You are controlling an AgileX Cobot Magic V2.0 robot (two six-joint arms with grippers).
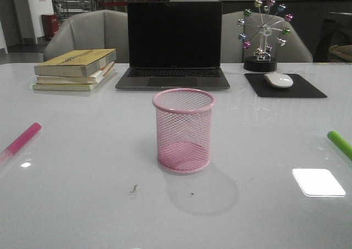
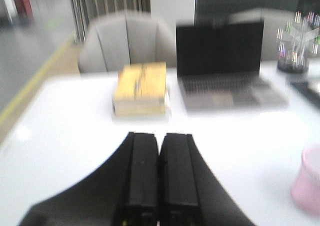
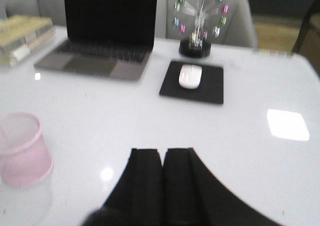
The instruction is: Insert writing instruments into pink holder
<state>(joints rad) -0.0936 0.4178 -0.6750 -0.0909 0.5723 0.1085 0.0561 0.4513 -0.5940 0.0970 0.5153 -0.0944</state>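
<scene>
Pink holder [image 1: 183, 130] sits upright mid-tabletop [image 1: 82, 194], nothing in it. Magenta marker [image 1: 22, 140] lies at the tabletop's left edge, lime green marker [image 1: 340, 144] at the right edge, both well apart from the holder. My left gripper [image 2: 159, 173] and right gripper [image 3: 162, 181] have jaws closed together, gripping nothing.

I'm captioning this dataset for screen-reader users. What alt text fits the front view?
An empty pink mesh pen cup stands upright mid-table on a white table, with a pink marker lying at the left edge and a green marker at the right. Behind are stacked books, an open laptop, and a mouse on a black pad.
</scene>
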